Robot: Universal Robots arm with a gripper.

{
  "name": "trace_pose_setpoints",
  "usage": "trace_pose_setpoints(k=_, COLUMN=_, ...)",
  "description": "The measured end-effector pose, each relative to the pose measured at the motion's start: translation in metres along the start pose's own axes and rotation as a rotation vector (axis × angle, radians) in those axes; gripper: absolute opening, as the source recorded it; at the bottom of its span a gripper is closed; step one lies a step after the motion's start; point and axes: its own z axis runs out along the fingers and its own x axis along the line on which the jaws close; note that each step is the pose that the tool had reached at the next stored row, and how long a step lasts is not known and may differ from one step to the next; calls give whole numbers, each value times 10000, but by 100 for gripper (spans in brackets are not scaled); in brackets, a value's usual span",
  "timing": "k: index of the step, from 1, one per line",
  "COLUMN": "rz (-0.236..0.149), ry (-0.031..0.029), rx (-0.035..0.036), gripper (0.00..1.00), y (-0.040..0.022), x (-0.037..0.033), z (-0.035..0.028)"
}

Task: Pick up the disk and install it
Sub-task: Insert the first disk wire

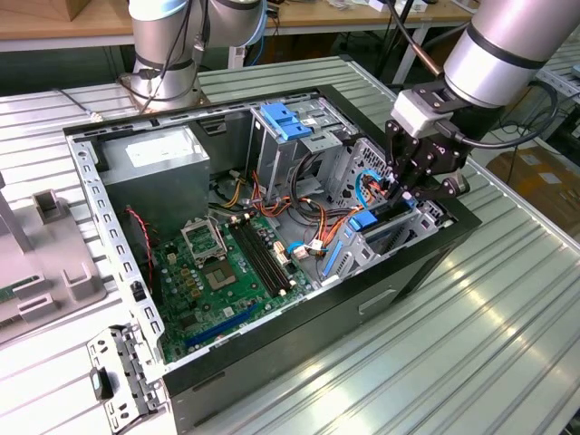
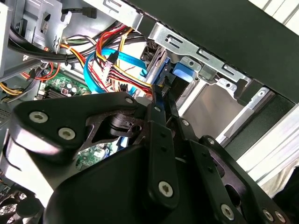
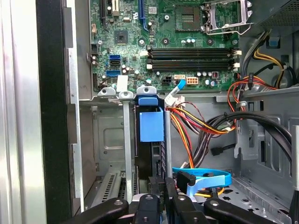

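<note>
Fingers [image 3: 161, 196] pinch the blue-railed disk [image 3: 150, 123] edge-on in its bay.

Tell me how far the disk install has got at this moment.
Pickup looks done: the disk stands on edge in the drive bay at the case's front corner, its blue rail showing. In hand: the gripper sits right above it, jaws closed around its top edge in the first wrist view. Left: whether it is fully seated cannot be told, and the blue data cable lies loose beside it.
</note>
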Motion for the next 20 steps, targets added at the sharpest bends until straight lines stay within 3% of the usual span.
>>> trace_pose_setpoints(k=7, rz=5, ry=4, rx=0, gripper=17, y=0, x=-3, z=-43)
trace_pose_setpoints(k=10, rz=-26, ry=-44, rx=-4, gripper=17, y=-22, x=16, z=-12)
trace_pose_setpoints(k=20, rz=-37, ry=-100, rx=-7, gripper=17, y=-29, x=24, z=23)
